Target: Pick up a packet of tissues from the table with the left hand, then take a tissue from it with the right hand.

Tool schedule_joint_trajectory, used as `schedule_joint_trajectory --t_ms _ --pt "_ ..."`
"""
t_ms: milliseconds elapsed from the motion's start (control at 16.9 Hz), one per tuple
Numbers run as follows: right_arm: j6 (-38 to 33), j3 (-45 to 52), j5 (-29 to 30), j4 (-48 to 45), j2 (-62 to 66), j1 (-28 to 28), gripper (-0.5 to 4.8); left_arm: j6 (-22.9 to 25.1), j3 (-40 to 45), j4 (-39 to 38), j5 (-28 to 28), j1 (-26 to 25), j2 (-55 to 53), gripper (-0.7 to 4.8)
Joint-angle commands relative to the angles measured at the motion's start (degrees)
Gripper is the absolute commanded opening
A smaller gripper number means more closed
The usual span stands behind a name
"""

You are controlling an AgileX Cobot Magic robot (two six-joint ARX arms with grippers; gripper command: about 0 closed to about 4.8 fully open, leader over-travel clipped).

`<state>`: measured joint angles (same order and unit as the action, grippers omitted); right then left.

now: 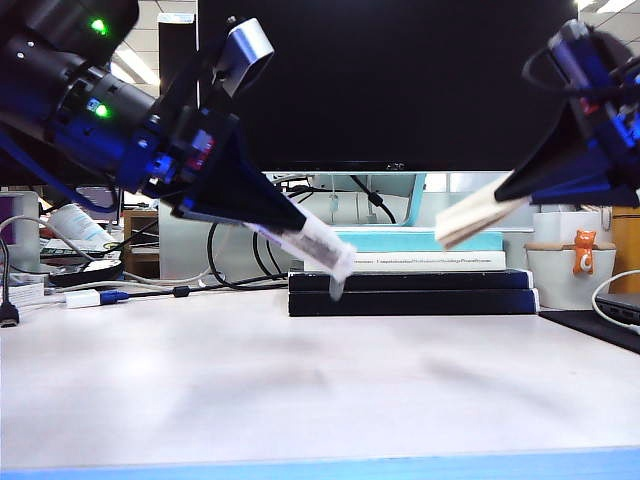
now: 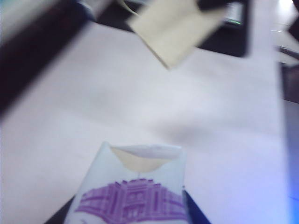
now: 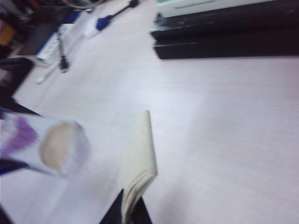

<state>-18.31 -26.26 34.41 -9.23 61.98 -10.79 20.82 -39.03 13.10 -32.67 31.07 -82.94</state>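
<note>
Packet of tissues (image 1: pixel 305 240) up off the table (image 1: pixel 300 390), clamped in the left gripper (image 1: pixel 262 212), right gripper (image 1: pixel 520 188) pinching the pulled tissue (image 1: pixel 475 215) clear to the right, both in mid-air.

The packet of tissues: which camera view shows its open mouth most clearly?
The left wrist view: the packet of tissues, held by the left gripper, faces the camera with its opening and purple print. The right wrist view shows it blurred; the exterior view shows only its side.
</note>
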Motion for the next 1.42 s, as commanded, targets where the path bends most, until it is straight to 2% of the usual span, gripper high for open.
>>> schedule_joint_trajectory --t_ms 59,178,414,473,533,592,651,769,888,1006,1184,1361,1420 --pt "0.4 -0.3 -1.6 -3.5 4.2 0.0 -0.02 -2.5 4.7 12.9 0.6 -0.7 0.1 2.39" --pt "0.3 -0.3 -1.4 -6.3 9.6 0.0 -0.02 -2.9 10.0 19.5 1.5 -1.4 0.1 2.39" --pt "0.3 -0.3 -2.8 -11.4 17.9 0.0 0.0 -3.8 13.7 20.5 6.4 -3.2 -1.0 2.41" --pt "0.3 -0.3 -3.0 -12.4 19.9 0.0 0.72 -3.9 13.7 20.5 7.7 -3.4 -1.3 2.47" --pt "0.3 -0.4 -4.4 -12.8 21.6 0.0 2.93 -3.7 13.6 21.0 8.0 -3.4 -1.3 3.44" --pt "0.3 -0.4 -5.7 -12.9 22.3 0.0 4.7 -3.7 13.6 21.5 8.1 -3.3 -1.3 4.79" --pt "0.3 -0.4 -6.3 -13.0 22.4 0.0 4.79 -4.5 13.6 22.2 8.6 -3.3 -1.3 4.79" --pt "-2.5 -0.4 -5.9 -15.7 21.2 0.0 4.79 -9.1 13.6 24.4 14.0 -3.3 -1.1 4.79" --pt "-2.8 -0.4 -5.3 -18.7 17.0 0.0 4.79 -13.1 13.6 27.0 15.1 -3.4 0.6 4.79" --pt "-2.6 -0.4 -8.2 -17.5 12.7 0.0 4.79 -13.4 13.6 27.2 16.3 -3.4 2.9 4.79" --pt "2.1 -0.2 -15.5 -8.7 7.0 0.0 4.79 -15.7 14.5 26.8 18.7 -4.7 8.3 4.79" --pt "4.7 1.4 -15.9 -8.8 1.0 0.1 4.79 -15.7 17.9 26.5 19.0 -8.8 15.2 4.79" --pt "5.2 2.3 -19.0 -9.3 -2.3 0.1 4.26 -16.0 19.9 26.3 18.9 -11.3 18.1 4.79"
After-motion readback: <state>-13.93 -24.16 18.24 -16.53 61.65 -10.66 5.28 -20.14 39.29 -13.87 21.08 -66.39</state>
